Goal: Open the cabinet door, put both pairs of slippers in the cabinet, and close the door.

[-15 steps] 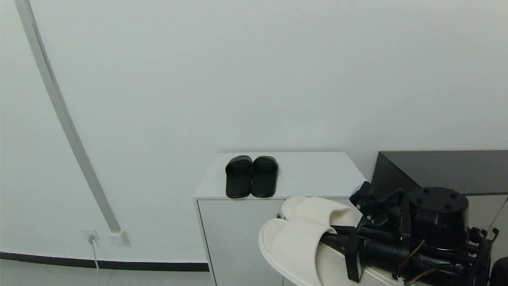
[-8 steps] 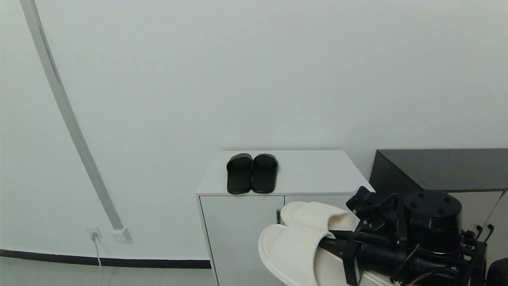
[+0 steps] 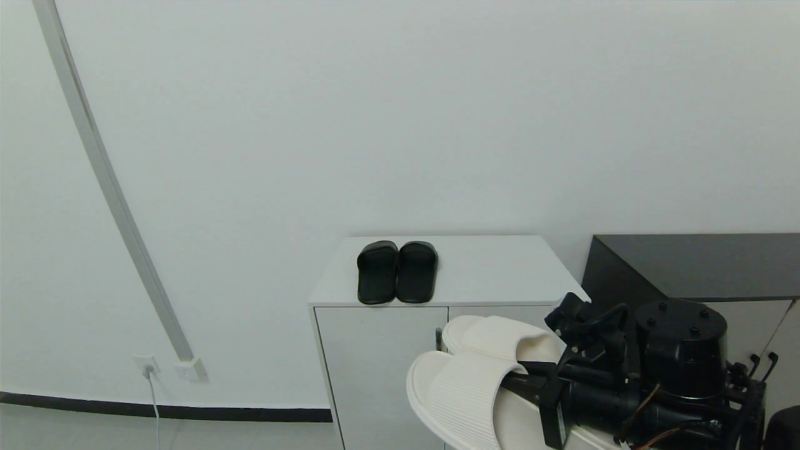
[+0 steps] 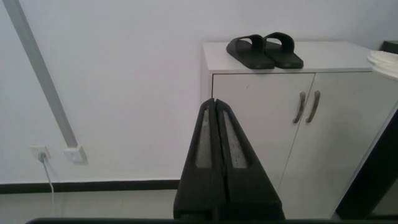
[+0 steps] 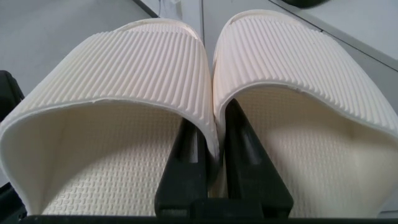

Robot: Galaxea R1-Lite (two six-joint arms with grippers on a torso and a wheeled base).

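Wall socket (image 3: 143, 365), cable duct (image 3: 106, 181), dark counter (image 3: 700, 262)

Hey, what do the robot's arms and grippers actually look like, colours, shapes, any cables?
The right arm is matte black, with a drum-shaped joint housing topped by bolt heads and thin orange and black cables alongside. The left gripper has two long black fingers tapering to a point, with grey inset panels. The right gripper has black wedge fingers too.

The right arm (image 3: 594, 397) is matte black. Its round joint housing (image 3: 681, 350) bears dark screw heads (image 3: 705, 325) on top. Below that housing run orange-brown wires (image 3: 649, 395), and beside it black cable loops (image 3: 755, 369). The left gripper (image 4: 215, 106) has black tapered fingers (image 4: 242, 180) with grey inlays.
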